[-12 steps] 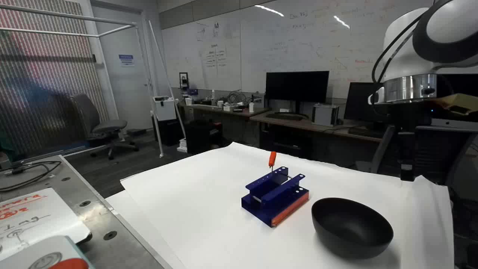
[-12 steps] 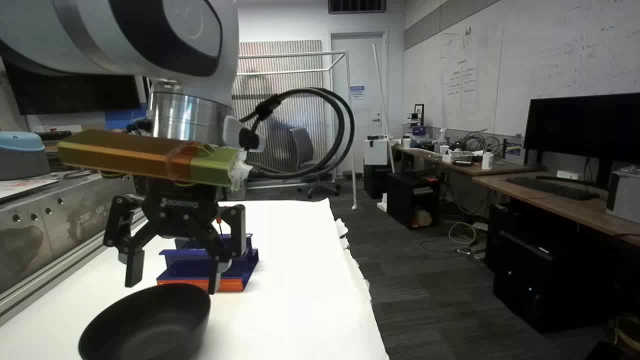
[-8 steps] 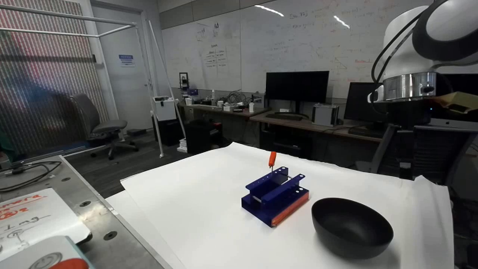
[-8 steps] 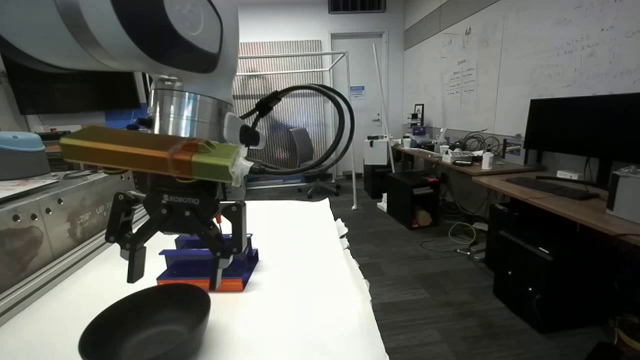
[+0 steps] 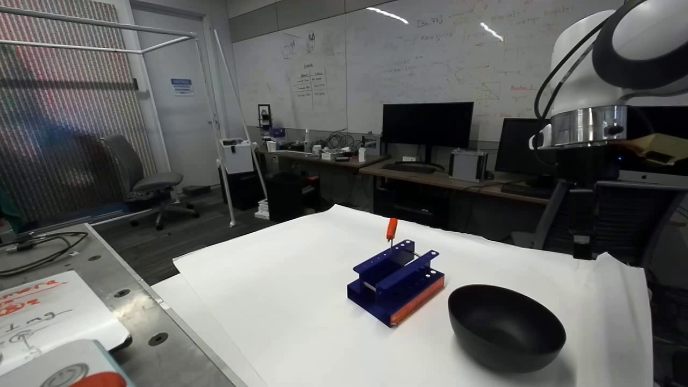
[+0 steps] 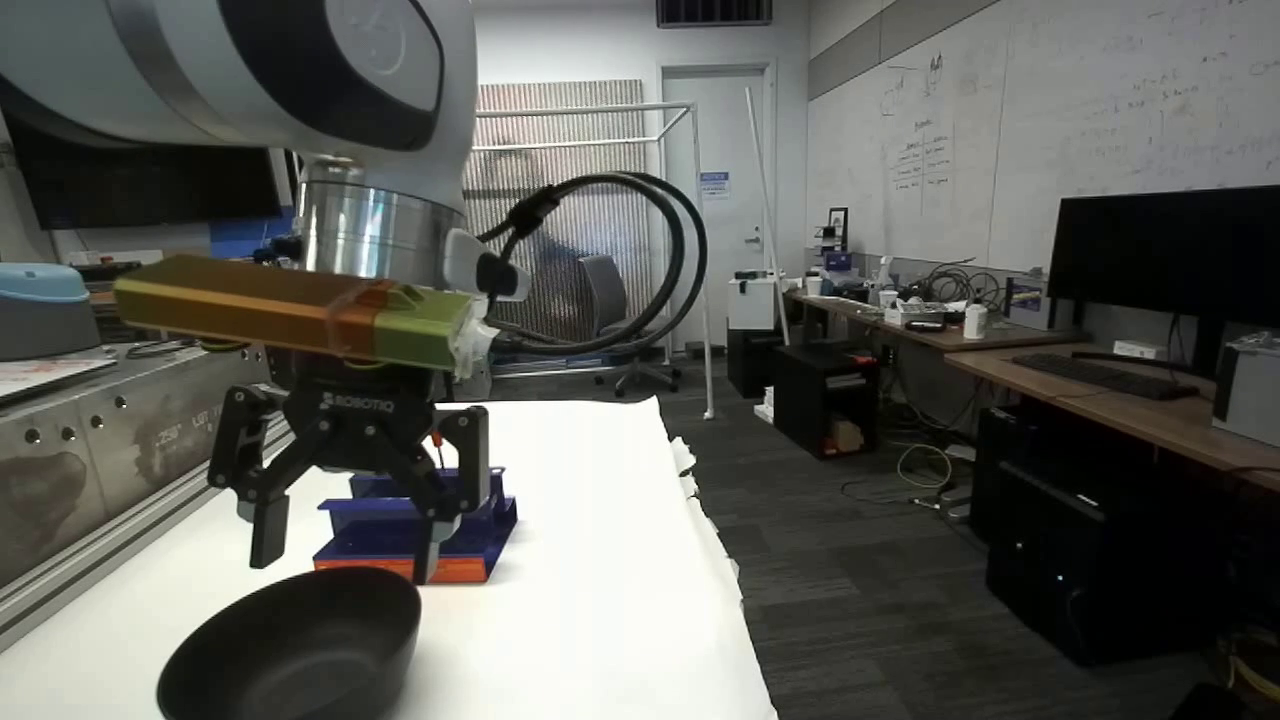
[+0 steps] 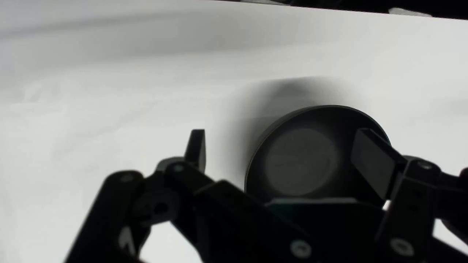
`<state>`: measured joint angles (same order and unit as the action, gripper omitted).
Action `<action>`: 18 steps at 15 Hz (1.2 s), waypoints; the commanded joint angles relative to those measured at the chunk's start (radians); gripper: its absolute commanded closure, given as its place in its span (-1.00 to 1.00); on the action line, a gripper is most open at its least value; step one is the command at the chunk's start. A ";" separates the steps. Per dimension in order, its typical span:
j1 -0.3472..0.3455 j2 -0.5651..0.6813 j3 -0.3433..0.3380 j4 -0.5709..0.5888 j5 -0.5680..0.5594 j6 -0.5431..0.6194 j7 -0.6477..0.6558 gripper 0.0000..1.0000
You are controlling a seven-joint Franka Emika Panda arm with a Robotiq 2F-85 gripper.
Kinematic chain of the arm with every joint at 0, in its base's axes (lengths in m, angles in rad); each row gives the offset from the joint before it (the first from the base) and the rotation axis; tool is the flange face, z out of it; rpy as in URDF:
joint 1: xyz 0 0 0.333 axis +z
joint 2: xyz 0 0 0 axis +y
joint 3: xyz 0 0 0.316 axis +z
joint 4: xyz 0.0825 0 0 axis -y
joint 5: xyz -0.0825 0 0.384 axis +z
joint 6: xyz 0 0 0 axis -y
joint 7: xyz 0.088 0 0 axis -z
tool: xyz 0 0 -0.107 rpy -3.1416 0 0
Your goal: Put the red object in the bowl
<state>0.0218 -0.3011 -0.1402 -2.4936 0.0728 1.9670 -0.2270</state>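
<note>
The slim, stick-like red-orange piece [image 5: 392, 228] stands nearly upright, its thin metal shaft reaching down to one rail of the dark blue slotted rack with an orange-red base edge [image 5: 398, 278] — well apart from the jaws of the black Robotiq gripper [image 6: 347, 555]. Those jaws are released and spread wide, higher than the wide, round, matte black bowl [image 5: 506, 329]. Bowl and rack sit near each other on a white paper sheet [image 5: 290, 295].

In an exterior view the two black, jointed fingers [image 6: 268, 535] are plainly parted, with the rack beyond them; the gripper hides most of the red-orange piece there, leaving a scrap of red and a short length of shaft, and the lower edge of the view cuts off the bowl. In an exterior view where the gripper blends into a dark office chair [image 5: 639, 220], the piece and the entire bowl show unobstructed, though the gap between the fingers is hard to read. The wrist view looks down into the bowl — its round, greyer floor visible, one finger against white paper, the other overlapping the bowl's inside.
</note>
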 commanded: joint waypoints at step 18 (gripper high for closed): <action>0.149 0.596 0.210 0.710 -0.220 0.133 1.275 -1.00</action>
<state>0.1504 0.2048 0.1033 -1.9239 -0.1007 2.1760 0.9756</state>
